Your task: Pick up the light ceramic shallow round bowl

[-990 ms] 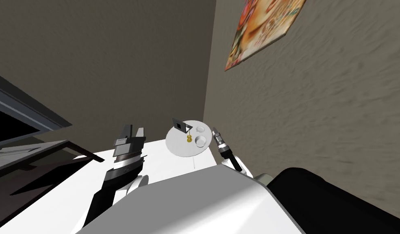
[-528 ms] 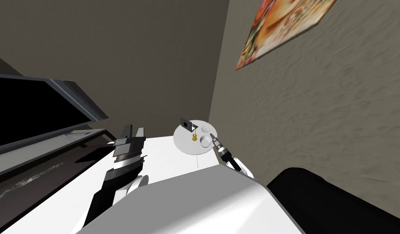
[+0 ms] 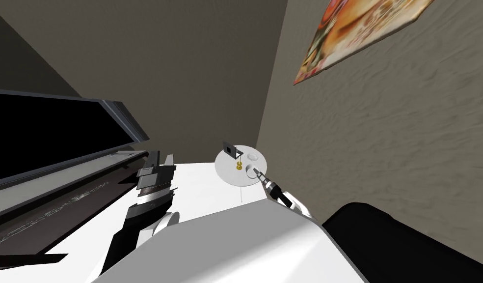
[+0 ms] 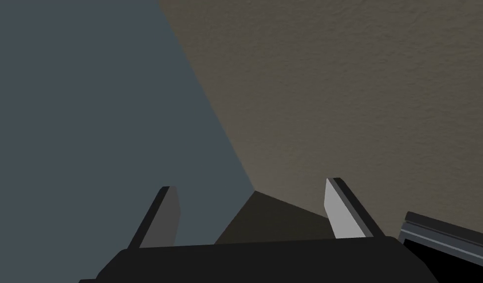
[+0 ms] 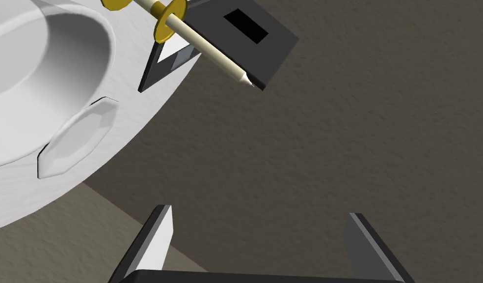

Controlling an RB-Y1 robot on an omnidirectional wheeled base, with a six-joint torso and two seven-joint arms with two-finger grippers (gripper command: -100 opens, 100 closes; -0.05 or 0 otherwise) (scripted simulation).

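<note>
One shallow round bowl (image 5: 44, 73), one small octagonal dish (image 5: 78, 137), one candle (image 5: 206, 46) in a gold holder and one dark picture frame (image 5: 275, 49) share a single round white table (image 5: 19, 196). Our two grippers are nearby.

Our right gripper (image 5: 259, 212) hangs just off the table's curved rim with its fingers spread wide and nothing between them. The bowl lies ahead of it and off to one side, close in. The dish sits just beside the bowl, between it and the rim nearest the gripper. The candle and the frame stand past the bowl, farther from the fingertips, and the frame is out at the table's far edge.

From the head view, the right gripper (image 3: 256, 172) overlaps the near side of the bowl (image 3: 247, 171) on the table (image 3: 230, 178), which stands in a corner where two brown walls meet. One wall carries a colourful poster (image 3: 363, 34).

Open space lies on the side toward our left gripper (image 3: 159, 159), which is well apart from the table (its fingers (image 4: 338, 206) also stand apart, gripping nothing).
</note>
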